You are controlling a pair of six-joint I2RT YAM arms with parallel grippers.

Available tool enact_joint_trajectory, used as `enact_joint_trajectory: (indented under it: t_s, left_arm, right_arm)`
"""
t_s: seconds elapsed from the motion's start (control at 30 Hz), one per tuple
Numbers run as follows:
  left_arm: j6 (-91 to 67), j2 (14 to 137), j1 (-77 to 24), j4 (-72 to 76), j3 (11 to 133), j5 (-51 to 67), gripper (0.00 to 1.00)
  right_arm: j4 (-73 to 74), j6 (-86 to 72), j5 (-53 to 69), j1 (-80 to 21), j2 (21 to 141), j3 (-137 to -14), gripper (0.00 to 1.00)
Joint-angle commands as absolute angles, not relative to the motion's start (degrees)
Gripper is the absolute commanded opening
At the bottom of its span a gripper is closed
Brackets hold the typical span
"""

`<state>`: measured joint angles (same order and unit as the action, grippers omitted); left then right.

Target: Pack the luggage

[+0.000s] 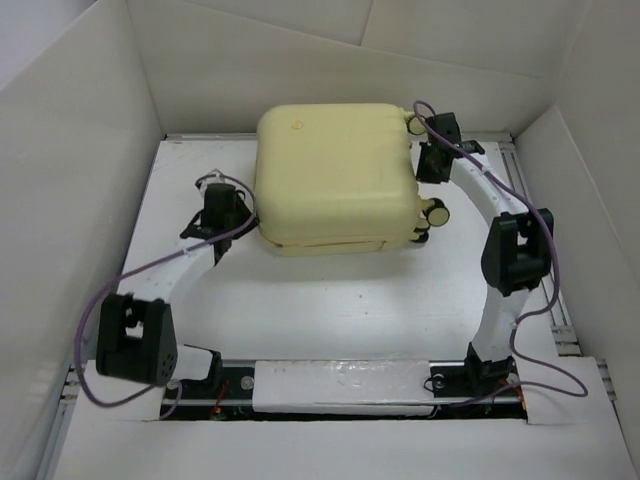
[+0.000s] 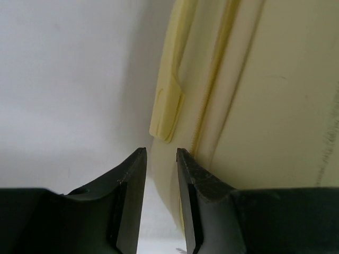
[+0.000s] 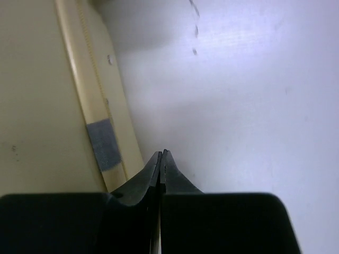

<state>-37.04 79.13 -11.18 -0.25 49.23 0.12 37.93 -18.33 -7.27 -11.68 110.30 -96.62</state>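
White walls (image 1: 70, 150) box in a white table (image 1: 330, 310). The suitcase (image 1: 335, 175) lies flat and shut at the table's far middle, its wheels (image 1: 435, 212) turned to the right arm's side. Its seam (image 2: 204, 106), toothed like a zip, runs round the edge between the two shells. On the left arm's side a long pale yellow carry handle stands off beside that seam.

The left gripper (image 2: 161, 159) sits just beside the case, its fingers (image 2: 130, 185) a narrow gap apart with nothing between them. The handle lies straight ahead of that gap, just beyond the tips, with its long side running away from them along the seam. The shell fills the space to the right of the fingers.

The right gripper (image 3: 160, 156) is pressed fully closed on nothing, close to the wheels. The case wall lies to the left of its tips, and a grey patch (image 3: 103, 143) on the seam lies just to their left.

By my judgement the left arm is the nearer to the handle, and a short push forward would bring the handle between its fingers.
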Motion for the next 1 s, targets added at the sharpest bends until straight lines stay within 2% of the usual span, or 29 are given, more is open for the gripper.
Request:
enact_joint_trajectory:
  t_s: [0.0,0.07,0.13,0.2,0.3,0.33,0.37,0.43,0.47,0.53,0.63,0.7,0.73,0.83,0.87,0.9,0.97]
  left_arm:
    - [-42.45,70.68,-31.27,-4.04,46.15,24.79,0.3]
    - [-43.24,68.48,-35.49,-6.49,46.14,21.81,0.33]
    - [-42.63,66.71,-40.5,-9.65,47.98,20.31,0.33]
    - [-41.23,64.71,-43.93,-17.55,53.15,14.0,0.33]
    - [-41.22,59.68,-44.47,-25.3,59.84,2.84,0.36]
    - [-41.22,56.11,-44.47,-26.62,61.68,-0.41,0.43]
    - [-40.44,54.94,-43.86,-27.67,63.79,-6.88,0.49]
    - [-38.94,54.23,-40.2,-29.0,70.55,-11.49,0.6]
    - [-38.15,55.53,-38.6,-29.96,72.93,-13.25,0.67]
    - [-34.99,59.13,-35.52,-30.5,79.78,-15.29,0.72]
    - [-31.92,69.32,-26.92,-28.93,85.93,-7.33,0.8]
    - [-31.11,77.05,-18.31,-26.64,87.36,-0.73,0.8]
    - [-31.11,79.52,-15.41,-23.93,88.67,5.13,0.85]
    - [-32.86,89.54,-5.65,-20.57,91.31,12.72,0.85]
    - [-33.83,91.91,-3.8,-17.0,92.71,20.14,0.85]
    - [-34.88,96.37,-1.17,-15.66,93.33,23.35,0.81]
    - [-37.18,99.83,-0.62,-14.16,95.17,27.05,0.78]
  right_arm:
    - [30.76,-23.38,15.65,-25.4,111.97,-107.82,0.01]
    - [31.28,-23.38,15.64,-25.4,111.97,-111.6,0.04]
    - [31.9,-22.86,15.64,-25.4,111.36,-113.37,0.1]
    - [32.69,-22.85,15.12,-23.91,110.48,-115.47,0.16]
    - [34.8,-22.24,14.41,-21.8,106.71,-116.1,0.31]
    - [34.8,-21.71,14.41,-21.19,103.91,-115.15,0.39]
    - [34.8,-21.71,14.41,-20.66,102.32,-114.09,0.43]
    - [34.2,-21.71,13.89,-18.9,98.72,-108.85,0.49]
    - [33.67,-21.71,13.89,-18.29,95.13,-106.89,0.52]
    - [33.66,-21.71,12.84,-17.23,91.51,-100.24,0.53]
    - [31.82,-23.81,11.34,-15.92,84.04,-92.49,0.56]
    - [31.12,-24.69,10.81,-14.85,78.7,-84.93,0.59]
    - [31.11,-25.65,10.2,-13.37,76.92,-82.47,0.61]
    - [29.19,-27.24,12.21,-11.26,70.42,-73.76,0.64]
    - [28.14,-27.86,13.78,-9.77,69.01,-71.48,0.64]
    - [26.56,-27.86,19.19,-9.15,67.69,-67.02,0.62]
    - [22.69,-27.86,24.15,-8.53,65.22,-63.56,0.48]
